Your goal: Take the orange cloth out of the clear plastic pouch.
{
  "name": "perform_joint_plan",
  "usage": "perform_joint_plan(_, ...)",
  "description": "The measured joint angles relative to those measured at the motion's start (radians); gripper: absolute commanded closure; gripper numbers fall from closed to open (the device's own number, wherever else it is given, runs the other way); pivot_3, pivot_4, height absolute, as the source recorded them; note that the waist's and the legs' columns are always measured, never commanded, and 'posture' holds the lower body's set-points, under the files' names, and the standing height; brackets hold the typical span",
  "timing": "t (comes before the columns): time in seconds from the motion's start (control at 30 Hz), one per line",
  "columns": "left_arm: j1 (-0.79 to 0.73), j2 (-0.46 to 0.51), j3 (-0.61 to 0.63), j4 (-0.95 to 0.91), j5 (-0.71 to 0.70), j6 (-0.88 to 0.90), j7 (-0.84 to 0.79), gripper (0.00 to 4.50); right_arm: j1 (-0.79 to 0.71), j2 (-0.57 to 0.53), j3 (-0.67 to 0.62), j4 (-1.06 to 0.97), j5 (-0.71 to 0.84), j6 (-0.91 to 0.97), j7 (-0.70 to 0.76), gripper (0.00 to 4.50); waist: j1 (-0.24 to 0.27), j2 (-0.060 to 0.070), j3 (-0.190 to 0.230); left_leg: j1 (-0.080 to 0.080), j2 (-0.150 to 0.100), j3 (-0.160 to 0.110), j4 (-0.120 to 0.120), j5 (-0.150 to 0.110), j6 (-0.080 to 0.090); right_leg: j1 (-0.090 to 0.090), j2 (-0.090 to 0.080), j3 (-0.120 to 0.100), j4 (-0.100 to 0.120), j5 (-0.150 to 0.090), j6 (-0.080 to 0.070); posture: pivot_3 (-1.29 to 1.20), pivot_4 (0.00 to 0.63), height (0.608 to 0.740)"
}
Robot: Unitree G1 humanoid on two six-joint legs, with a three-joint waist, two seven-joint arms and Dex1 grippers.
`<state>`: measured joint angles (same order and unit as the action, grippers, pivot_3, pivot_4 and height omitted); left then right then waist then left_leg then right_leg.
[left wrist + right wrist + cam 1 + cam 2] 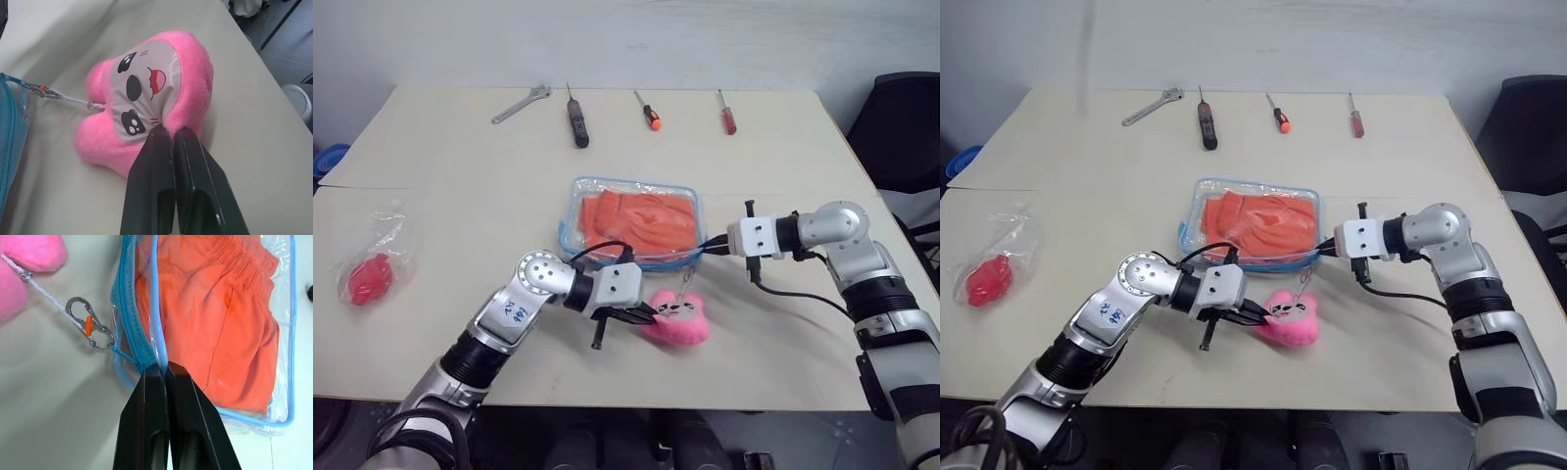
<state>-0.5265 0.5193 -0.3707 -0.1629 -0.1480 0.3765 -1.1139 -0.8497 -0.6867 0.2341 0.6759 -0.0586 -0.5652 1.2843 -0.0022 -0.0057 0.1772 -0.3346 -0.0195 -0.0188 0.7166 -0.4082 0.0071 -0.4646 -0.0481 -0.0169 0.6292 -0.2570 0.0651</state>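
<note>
1. Left gripper point(641, 315), nearest of all, found with fingers point(161, 186) pressed together, tips clamped on the near edge of the pink plush charm point(677, 318); plush pinched, not released.
2. Pink plush charm lay on the table point(460, 225) just near of the clear plastic pouch point(631, 223), face upward, tied by a thin white cord and a small metal clip point(90, 330) to the pouch's zipper end.
3. Right gripper point(159, 369), reaching in from the right, found closed tight on the light blue trim at the near right corner of the pouch, beside the zipper end.
4. Clear plastic pouch rested flat at the middle of the table, between the two arms and slightly farther than the plush.
5. Orange cloth point(638, 220) seen folded inside the pouch, filling most of it, ribbed band visible through the clear wall in the right wrist view.
6. Small clear bag with a red item point(374, 269) lay well apart at the left side of the table.
7. Farthest row, left to right: wrench point(521, 104), dark-handled tool point(578, 122), orange-handled screwdriver point(649, 113), red-handled screwdriver point(727, 114).
</note>
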Motion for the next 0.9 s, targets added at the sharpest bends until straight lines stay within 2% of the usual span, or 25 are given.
perform_joint_plan(0.13,0.063,0.022,0.069,-0.056,-0.029,0.062,0.044,4.5,-0.005,0.005,0.001,0.031,-0.005,-0.029,-0.006,4.46,-0.002,0.0,0.0,0.0,0.0,0.0,0.0,0.0,0.0,0.0,0.0,0.0,0.0,0.0,0.0,0.0,0.15,0.74)
perform_joint_plan(0.4,0.343,0.13,0.392,-0.318,-0.179,0.283,0.185,4.5,-0.07,0.015,0.006,0.163,-0.013,-0.149,0.019,4.46,-0.005,0.001,0.0,0.0,0.001,0.0,-0.001,0.0,0.0,0.0,0.0,0.0,-0.001,0.0,0.0,0.0,0.15,0.74)
perform_joint_plan(0.57,0.572,0.175,0.661,-0.45,-0.266,0.381,0.24,4.5,-0.087,0.013,0.005,0.229,-0.009,-0.202,0.049,4.46,-0.002,0.001,0.001,0.0,0.001,0.0,-0.002,0.0,0.0,0.0,-0.001,0.0,-0.002,0.0,-0.001,0.0,0.15,0.74)
perform_joint_plan(0.77,0.805,0.23,0.983,-0.418,-0.292,0.365,0.22,4.5,-0.107,0.01,0.0,0.278,0.013,-0.243,0.093,4.46,-0.004,0.001,0.001,0.001,0.001,0.0,-0.002,0.0,0.0,0.001,-0.001,-0.001,-0.002,-0.001,-0.002,0.0,0.15,0.74)
perform_joint_plan(0.9,0.82,0.239,1.034,-0.39,-0.293,0.351,0.216,4.5,-0.112,0.011,-0.002,0.287,0.023,-0.244,0.105,4.46,-0.003,0.002,0.001,0.001,0.001,0.0,-0.002,0.0,0.0,0.001,-0.001,-0.001,-0.002,-0.001,-0.002,0.0,0.15,0.74)
